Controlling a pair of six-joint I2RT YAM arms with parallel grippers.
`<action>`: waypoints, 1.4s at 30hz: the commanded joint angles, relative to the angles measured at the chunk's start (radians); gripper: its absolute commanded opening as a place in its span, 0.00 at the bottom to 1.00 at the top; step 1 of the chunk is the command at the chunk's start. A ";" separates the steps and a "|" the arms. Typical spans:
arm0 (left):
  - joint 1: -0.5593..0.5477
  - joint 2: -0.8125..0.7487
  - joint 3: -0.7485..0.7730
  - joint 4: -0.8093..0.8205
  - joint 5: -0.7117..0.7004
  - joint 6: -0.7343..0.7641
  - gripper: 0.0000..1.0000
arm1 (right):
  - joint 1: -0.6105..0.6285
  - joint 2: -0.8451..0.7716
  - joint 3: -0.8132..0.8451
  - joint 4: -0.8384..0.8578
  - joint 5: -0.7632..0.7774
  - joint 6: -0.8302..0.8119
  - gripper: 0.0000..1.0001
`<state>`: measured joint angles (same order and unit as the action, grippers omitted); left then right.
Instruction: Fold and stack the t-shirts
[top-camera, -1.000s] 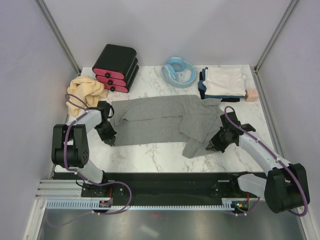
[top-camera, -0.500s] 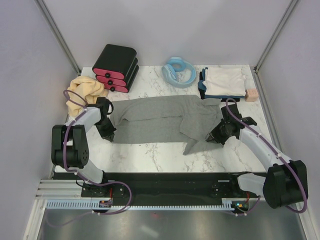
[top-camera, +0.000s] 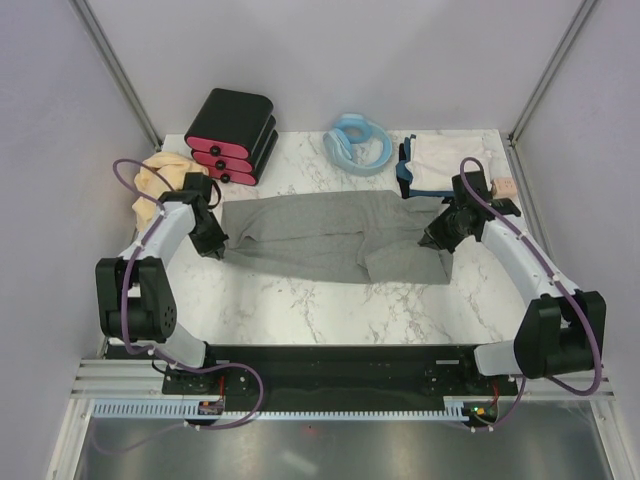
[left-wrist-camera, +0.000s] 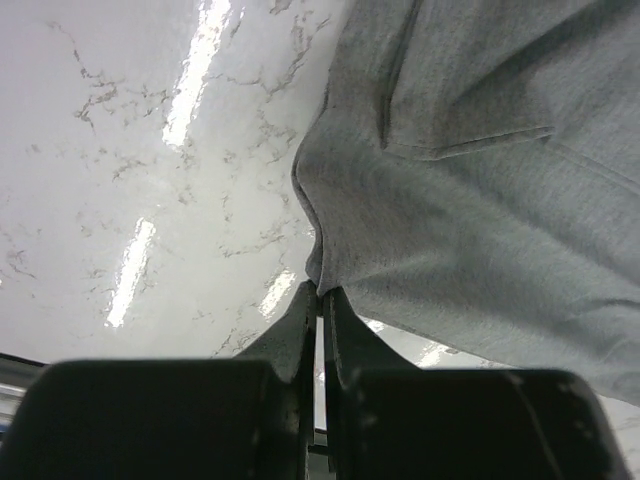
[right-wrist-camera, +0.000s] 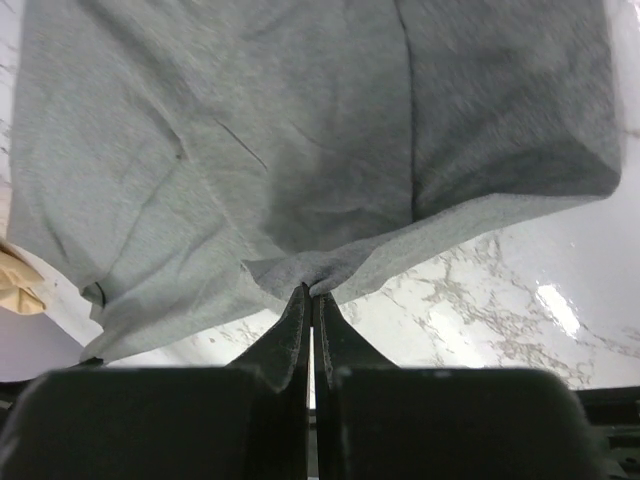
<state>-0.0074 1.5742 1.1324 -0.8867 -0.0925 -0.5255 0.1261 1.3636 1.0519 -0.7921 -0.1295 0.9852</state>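
A large heather-grey t-shirt (top-camera: 320, 235) lies spread across the middle of the marble table. My left gripper (top-camera: 213, 246) is shut on the shirt's left edge; in the left wrist view the cloth (left-wrist-camera: 470, 200) is pinched at the tips of that gripper (left-wrist-camera: 322, 291). My right gripper (top-camera: 432, 238) is shut on the shirt's right side, with a bunched fold (right-wrist-camera: 300, 150) held at its tips (right-wrist-camera: 311, 290). A crumpled tan-yellow t-shirt (top-camera: 158, 178) sits at the back left. A folded whitish t-shirt (top-camera: 447, 160) rests on a dark one (top-camera: 403, 172) at the back right.
A black box with pink drawers (top-camera: 232, 135) stands at the back left and a light-blue coiled hose (top-camera: 358, 141) at the back middle. A small pink block (top-camera: 503, 187) sits beside the folded stack. Walls close in the table on three sides.
The left gripper closed on the grey shirt's edge. Both arms then moved toward the back of the table, drawing the shirt's near edge and hanging right part up over it.
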 joint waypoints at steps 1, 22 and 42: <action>0.006 0.009 0.081 0.000 0.037 0.042 0.02 | -0.014 0.067 0.149 0.007 -0.002 -0.071 0.00; 0.006 0.059 0.204 -0.004 0.051 0.076 0.02 | -0.039 0.388 0.657 -0.021 -0.130 -0.250 0.00; 0.006 0.299 0.418 -0.049 -0.033 0.120 0.02 | -0.071 0.551 0.841 0.097 -0.223 -0.326 0.00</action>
<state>-0.0074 1.8427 1.4872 -0.9260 -0.0830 -0.4511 0.0612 1.9102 1.8427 -0.7631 -0.3218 0.6830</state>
